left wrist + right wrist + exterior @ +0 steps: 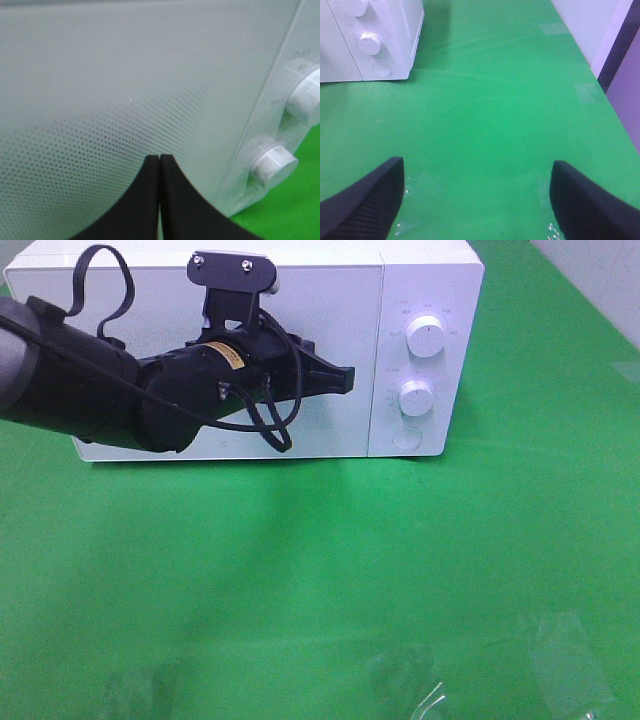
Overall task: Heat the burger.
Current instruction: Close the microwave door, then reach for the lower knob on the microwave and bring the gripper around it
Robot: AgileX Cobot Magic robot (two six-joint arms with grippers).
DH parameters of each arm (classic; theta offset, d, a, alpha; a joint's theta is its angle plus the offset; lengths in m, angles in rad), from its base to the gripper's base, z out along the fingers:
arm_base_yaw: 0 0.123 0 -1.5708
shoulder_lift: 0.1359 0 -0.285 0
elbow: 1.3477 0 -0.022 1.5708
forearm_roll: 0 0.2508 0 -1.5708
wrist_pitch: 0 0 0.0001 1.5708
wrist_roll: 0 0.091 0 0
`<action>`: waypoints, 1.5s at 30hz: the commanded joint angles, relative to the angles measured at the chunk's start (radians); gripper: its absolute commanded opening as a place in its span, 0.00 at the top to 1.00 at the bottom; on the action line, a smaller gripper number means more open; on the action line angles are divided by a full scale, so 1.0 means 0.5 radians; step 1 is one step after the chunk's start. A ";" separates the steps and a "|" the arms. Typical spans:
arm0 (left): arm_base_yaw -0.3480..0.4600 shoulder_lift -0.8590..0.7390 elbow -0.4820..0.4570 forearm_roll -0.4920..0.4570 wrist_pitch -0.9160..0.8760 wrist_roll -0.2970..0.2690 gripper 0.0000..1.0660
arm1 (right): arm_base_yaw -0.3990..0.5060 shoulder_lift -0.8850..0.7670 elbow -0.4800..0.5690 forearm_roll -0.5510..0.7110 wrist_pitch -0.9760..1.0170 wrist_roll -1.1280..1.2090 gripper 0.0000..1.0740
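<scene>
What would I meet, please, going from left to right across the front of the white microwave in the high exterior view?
Black jointed left arm → black left pincer, shut → white control panel with two round dials → green tabletop.

Microwave point(340, 310) (door shut) blocks rear; mat point(330, 570) free.

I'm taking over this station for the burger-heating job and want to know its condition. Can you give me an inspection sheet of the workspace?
Surface: green mat, flat, no spills seen.
Job's things: burger, nothing seen; white microwave at the back, door closed.
Clutter: clear tape patches on the mat near the front.
Grippers: left gripper shut, holding nothing, in front of the microwave door beside the knobs; right gripper open, holding nothing, above the mat.
Cables: black cable loops hang off the left arm.
Surroundings: pale wall behind.
</scene>
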 commanded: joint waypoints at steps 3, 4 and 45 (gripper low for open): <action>-0.090 -0.126 0.028 -0.026 0.284 0.026 0.98 | -0.014 -0.050 0.004 -0.002 -0.026 -0.004 0.30; -0.128 -0.174 0.058 -0.026 0.410 0.022 0.89 | -0.014 -0.050 0.004 -0.002 -0.026 -0.004 0.30; 0.906 -1.162 0.092 0.390 3.212 -0.234 0.05 | -0.014 -0.050 0.004 -0.002 -0.026 -0.004 0.30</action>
